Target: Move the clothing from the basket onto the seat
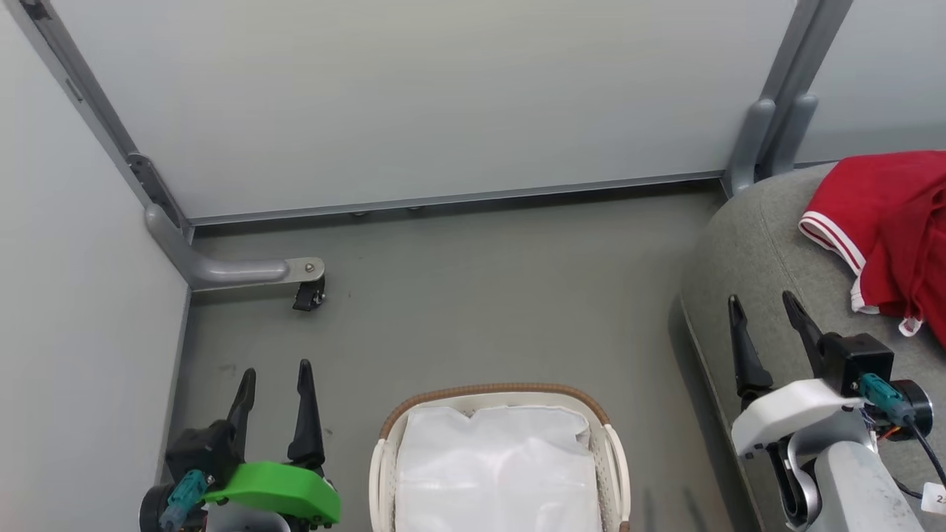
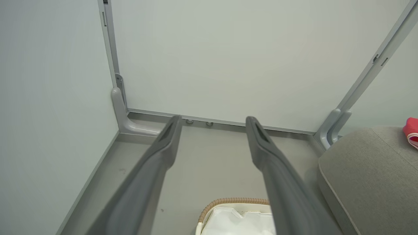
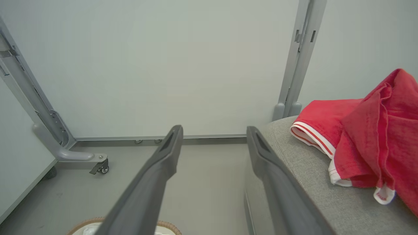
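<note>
Left gripper (image 1: 276, 373) spread wide, nothing in it; just to its right, the basket (image 1: 495, 389) holds bare liner (image 1: 495, 458). Right gripper (image 1: 761, 298) spread too, empty, over the seat (image 1: 746, 236) edge, clothing (image 1: 887, 214) heaped just beyond it. Job looks done.

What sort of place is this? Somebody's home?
Probably not a home: more likely a test booth. Plain pale partition panels stand in grey metal frames, one on a caster wheel; inside are a grey seat with red clothing on it and a lined basket.
</note>
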Available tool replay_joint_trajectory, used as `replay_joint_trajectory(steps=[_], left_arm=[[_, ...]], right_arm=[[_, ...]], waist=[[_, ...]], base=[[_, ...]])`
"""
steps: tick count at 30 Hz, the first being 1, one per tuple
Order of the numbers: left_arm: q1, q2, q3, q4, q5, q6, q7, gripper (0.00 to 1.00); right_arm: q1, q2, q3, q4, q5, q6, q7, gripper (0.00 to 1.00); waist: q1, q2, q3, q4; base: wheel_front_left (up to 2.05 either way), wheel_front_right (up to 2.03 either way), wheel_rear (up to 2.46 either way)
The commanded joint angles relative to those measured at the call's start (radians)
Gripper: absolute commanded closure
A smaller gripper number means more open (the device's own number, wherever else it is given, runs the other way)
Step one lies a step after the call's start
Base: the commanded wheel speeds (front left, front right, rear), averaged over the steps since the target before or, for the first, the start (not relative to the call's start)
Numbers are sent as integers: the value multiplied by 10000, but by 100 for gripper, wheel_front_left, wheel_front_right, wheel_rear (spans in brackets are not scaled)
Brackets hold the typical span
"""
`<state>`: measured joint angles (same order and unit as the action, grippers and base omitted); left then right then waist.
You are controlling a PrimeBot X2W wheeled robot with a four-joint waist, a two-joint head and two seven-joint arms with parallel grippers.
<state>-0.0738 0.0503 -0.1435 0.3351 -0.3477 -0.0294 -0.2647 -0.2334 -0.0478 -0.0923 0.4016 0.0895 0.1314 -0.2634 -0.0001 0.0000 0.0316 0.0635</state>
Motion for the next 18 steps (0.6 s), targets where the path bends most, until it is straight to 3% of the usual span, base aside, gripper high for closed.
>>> replay_joint_trajectory(steps=[1,18], left_arm=[[250,6,-22,-40,-29,58,9,0],[640,6,-267,-115,-19,84,9,0]], right_arm=[[321,-50,48,-107,150,-15,-19,0],[1418,-47,279,-539,504,-15,-20,0]], waist=[[1,0,-277,278],[1,0,-460,265]], base=[[0,0,0],[0,0,0]])
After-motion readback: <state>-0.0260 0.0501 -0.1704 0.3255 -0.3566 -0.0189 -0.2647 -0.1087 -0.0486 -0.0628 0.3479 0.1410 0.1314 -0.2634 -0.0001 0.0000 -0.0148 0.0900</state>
